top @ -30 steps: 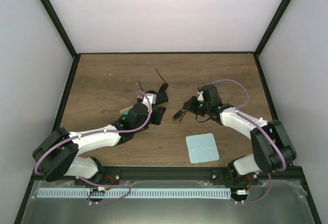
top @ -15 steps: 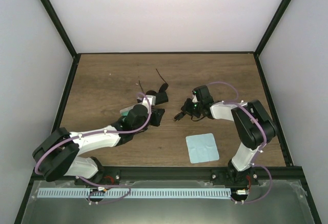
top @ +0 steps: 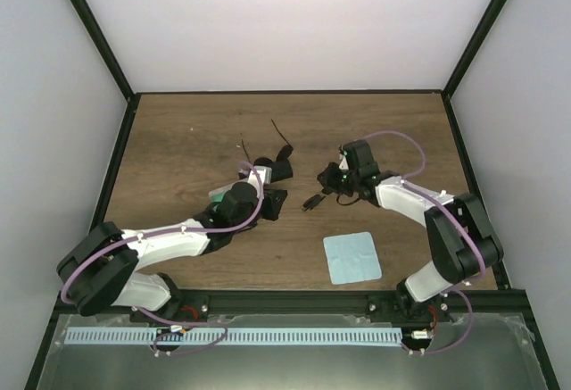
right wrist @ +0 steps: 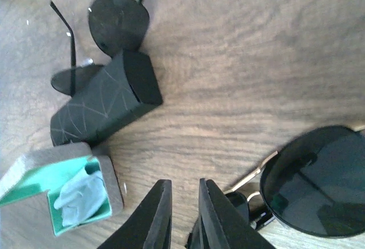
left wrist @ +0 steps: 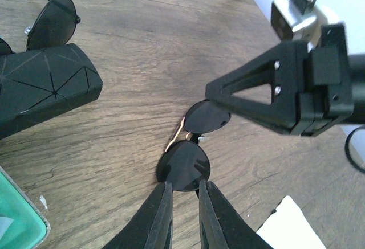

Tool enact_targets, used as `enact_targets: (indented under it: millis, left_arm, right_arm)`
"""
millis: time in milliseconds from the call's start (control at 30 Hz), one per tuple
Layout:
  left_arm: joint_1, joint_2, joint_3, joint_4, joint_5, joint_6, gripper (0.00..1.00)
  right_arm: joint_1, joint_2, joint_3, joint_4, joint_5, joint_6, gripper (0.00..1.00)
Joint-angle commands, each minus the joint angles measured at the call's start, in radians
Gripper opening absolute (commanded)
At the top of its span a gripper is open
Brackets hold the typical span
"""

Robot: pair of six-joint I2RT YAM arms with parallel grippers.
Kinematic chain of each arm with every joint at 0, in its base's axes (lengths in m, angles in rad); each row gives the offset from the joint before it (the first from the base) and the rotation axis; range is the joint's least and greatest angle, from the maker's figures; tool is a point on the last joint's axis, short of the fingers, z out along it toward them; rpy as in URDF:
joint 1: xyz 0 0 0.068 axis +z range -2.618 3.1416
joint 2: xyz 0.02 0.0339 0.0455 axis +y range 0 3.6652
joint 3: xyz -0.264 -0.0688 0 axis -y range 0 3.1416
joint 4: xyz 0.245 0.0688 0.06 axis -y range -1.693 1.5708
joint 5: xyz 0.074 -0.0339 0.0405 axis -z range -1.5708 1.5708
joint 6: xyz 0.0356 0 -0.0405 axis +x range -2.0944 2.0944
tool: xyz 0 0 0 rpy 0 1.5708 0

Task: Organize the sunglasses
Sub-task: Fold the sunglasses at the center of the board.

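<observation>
The left tool [left wrist: 185, 185] is clenched almost fully, with a thin slit between its fingers, and grips nothing. Just ahead of its tips the sunglasses [left wrist: 183, 166] lie on the counter [top: 178, 140]. The right tool [right wrist: 184, 182], likewise nearly closed and empty, faces the same sunglasses from the opposite side, its tip at the far lens. Off to one side lies a black case [left wrist: 40, 86], with the second pair [left wrist: 54, 21] just beyond it, arms unfolded. Beside that stands an open case [right wrist: 108, 183] with green lining, holding a pale cloth [right wrist: 80, 195]. A light blue cloth [top: 351, 257] lies well apart, near the counter's front edge.
</observation>
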Motion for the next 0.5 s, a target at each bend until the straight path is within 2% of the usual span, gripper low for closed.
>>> enact_targets:
  millis: [0,100,200,300,367,467]
  left_arm:
    - [-0.002,0.002,-0.011,0.03,-0.005,0.003,0.15]
    - [-0.002,0.007,-0.007,0.03,-0.011,-0.005,0.16]
    - [-0.002,0.02,-0.001,0.042,-0.003,-0.009,0.16]
    - [-0.005,0.037,0.012,0.043,0.002,-0.006,0.16]
    - [-0.004,0.061,0.039,0.019,-0.006,0.007,0.16]
    - [-0.005,0.112,0.075,0.024,-0.025,0.042,0.17]
  right_arm:
    - [0.006,-0.033,0.132,-0.2,0.145,-0.08,0.16]
    - [0.006,0.011,0.204,-0.282,0.124,-0.102,0.17]
    - [0.01,0.004,0.18,-0.231,0.089,-0.084,0.16]
    - [0.012,-0.014,0.118,-0.178,0.095,-0.051,0.38]
    - [0.012,-0.01,0.085,-0.16,0.087,-0.034,0.41]
    - [0.018,-0.004,0.036,-0.116,0.043,-0.013,0.4]
